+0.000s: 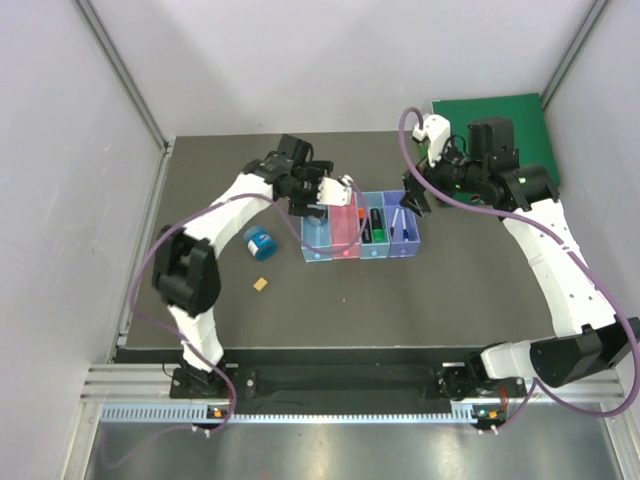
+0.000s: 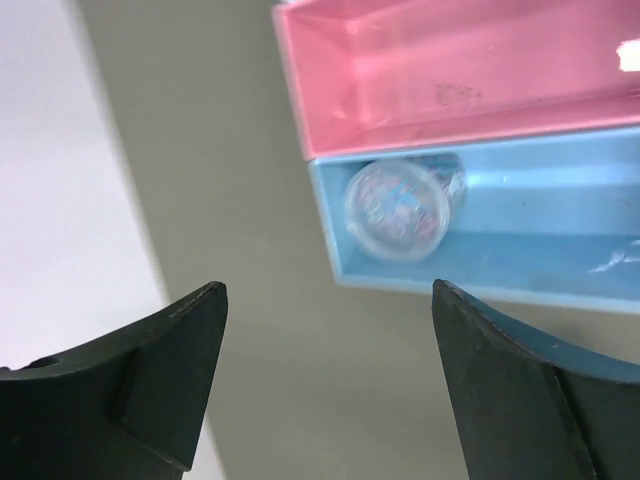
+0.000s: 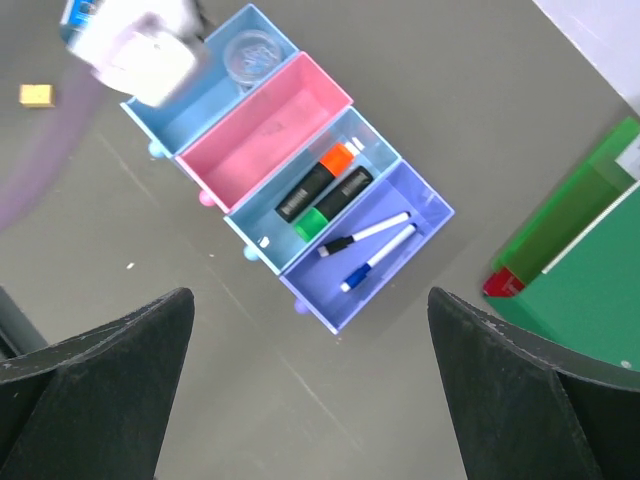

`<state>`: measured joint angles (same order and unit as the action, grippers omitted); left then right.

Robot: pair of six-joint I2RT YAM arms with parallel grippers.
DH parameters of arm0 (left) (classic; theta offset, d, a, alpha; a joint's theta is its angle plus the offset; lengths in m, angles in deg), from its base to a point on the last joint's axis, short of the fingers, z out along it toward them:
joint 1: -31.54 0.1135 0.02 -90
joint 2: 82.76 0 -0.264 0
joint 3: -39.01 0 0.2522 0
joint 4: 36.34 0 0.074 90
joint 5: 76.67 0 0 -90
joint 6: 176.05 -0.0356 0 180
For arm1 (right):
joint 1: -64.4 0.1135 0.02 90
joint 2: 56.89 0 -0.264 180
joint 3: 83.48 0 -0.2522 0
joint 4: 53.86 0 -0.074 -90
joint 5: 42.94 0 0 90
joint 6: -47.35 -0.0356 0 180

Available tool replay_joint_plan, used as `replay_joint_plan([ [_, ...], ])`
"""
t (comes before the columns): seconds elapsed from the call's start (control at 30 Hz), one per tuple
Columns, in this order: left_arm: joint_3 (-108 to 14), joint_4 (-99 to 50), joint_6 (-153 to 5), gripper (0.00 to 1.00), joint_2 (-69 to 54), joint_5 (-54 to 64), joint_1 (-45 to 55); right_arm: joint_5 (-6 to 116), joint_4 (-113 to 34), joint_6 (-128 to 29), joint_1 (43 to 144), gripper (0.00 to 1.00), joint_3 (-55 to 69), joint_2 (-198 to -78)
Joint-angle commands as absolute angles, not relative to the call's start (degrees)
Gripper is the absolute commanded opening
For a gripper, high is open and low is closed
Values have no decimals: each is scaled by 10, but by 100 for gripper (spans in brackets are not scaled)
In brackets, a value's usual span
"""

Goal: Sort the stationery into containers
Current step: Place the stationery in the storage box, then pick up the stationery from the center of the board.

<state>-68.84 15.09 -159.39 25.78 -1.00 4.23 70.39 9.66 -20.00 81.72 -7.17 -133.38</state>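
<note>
the grey round tin (image 2: 405, 205) lies in the light blue bin (image 2: 560, 270), at the upper centre of the left wrist view, just above the left claw (image 2: 328, 300). that claw's jaws stand wide apart, holding nothing. the right claw (image 3: 310, 300) gapes empty too.

The grey tin (image 2: 405, 208) looks blurred inside the light blue bin (image 2: 540, 250) (the bin's right end cut off at the view's edge).

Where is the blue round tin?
In the overhead view the blue round tin lies on the table, left of the light blue end bin, the tiny orange block just nearer the robot.
</note>
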Motion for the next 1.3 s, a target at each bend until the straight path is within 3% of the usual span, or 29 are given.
replay_joint_plan([
  [0.0, -628, 155, -1601, 89, 106, -48, 51, 744, 103, -218, 809, 100, -78, -1324],
  [0.23, -504, 282, -1692, 91, -29, -75, 90, 753, 109, -215, 812, 100, -97, -1338],
  [0.47, -423, 328, -1466, 89, -98, -91, 86, 743, 109, -211, 812, 99, -94, -1327],
  [0.8, -323, 264, -1197, 84, -126, 1, 83, 738, 104, -215, 812, 100, -87, -1317],
  [0.97, -286, 195, -1195, 84, -108, 106, 83, 737, 103, -216, 812, 100, -78, -1311],
  [1.27, -295, 163, -1244, 85, -97, 98, 86, 733, 107, -211, 812, 100, -67, -1306],
])
